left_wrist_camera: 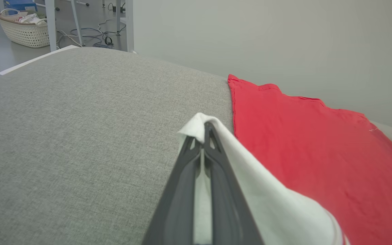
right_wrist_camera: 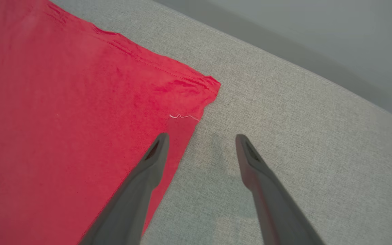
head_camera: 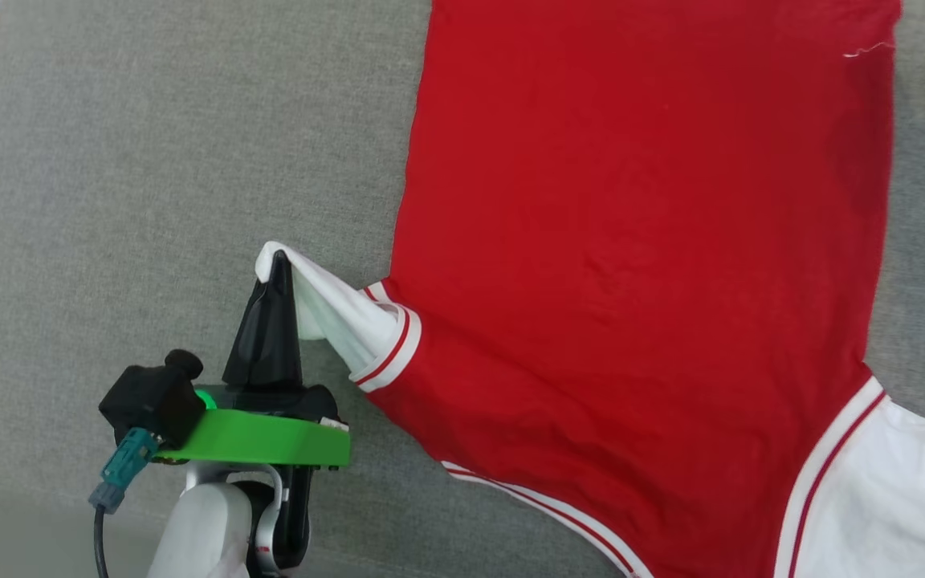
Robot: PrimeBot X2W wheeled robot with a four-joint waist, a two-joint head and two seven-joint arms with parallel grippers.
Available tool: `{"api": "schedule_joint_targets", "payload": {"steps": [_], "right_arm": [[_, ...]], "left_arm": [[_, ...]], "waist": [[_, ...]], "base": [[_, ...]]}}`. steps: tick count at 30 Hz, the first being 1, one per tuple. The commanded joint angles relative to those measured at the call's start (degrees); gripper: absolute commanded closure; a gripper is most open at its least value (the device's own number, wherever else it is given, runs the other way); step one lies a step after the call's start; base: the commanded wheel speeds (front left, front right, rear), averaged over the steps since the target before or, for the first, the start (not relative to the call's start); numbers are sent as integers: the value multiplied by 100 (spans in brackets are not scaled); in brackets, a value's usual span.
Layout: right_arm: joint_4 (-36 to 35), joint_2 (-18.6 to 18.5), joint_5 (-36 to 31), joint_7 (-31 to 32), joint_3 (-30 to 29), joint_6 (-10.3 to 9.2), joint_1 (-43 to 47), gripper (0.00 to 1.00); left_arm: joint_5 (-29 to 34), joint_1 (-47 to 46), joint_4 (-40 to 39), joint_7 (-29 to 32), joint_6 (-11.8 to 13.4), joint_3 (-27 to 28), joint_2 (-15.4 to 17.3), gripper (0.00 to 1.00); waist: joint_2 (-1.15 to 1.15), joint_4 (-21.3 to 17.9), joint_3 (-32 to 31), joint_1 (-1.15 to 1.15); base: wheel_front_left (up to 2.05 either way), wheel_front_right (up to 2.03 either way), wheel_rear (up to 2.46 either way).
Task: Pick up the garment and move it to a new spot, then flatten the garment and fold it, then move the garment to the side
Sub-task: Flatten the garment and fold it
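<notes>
One garment lies spread, plain red side up, on the grey counter, from 12 to 5 o'clock in the head view. It has two white sleeves. The sleeve at 8 o'clock is pinched and lifted by the left end effector. The right end effector is spread wide astride the garment's edge, near a hem corner.
</notes>
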Motion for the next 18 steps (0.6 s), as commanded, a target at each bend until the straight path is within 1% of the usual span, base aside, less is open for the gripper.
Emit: {"api": "schedule_joint_targets", "payload": {"steps": [1, 5, 8, 11, 16, 17, 18], "right_arm": [[83, 37, -61, 84, 56, -3, -166, 0], [446, 49, -296, 272, 155, -3, -505, 0], [736, 138, -358, 301, 95, -3, -621, 0], [882, 95, -446, 405, 277, -3, -533, 0], [1000, 63, -274, 589, 375, -3, -233, 0], [992, 52, -249, 606, 378, -3, -203, 64], [981, 41, -234, 597, 362, -3, -193, 100]], "left_arm": [[-79, -145, -52, -33, 49, -50, -29, 100], [-184, -265, -153, -33, 141, -230, -30, 100], [-243, -354, -215, -33, 198, -353, -30, 100], [-268, -412, -279, -33, 239, -432, -31, 100], [-257, -465, -312, -33, 265, -465, -31, 100], [-244, -467, -309, -33, 257, -455, -31, 100], [-229, -471, -306, -33, 248, -445, -31, 100]], "waist": [[0, 528, 601, -1], [0, 679, 864, -1], [0, 768, 1025, -1], [0, 800, 1111, -1], [0, 762, 1142, -1], [0, 742, 1130, -1], [0, 730, 1117, -1]], "base": [[0, 0, 0], [0, 0, 0], [0, 0, 0], [0, 0, 0], [0, 0, 0], [0, 0, 0], [0, 0, 0]]}}
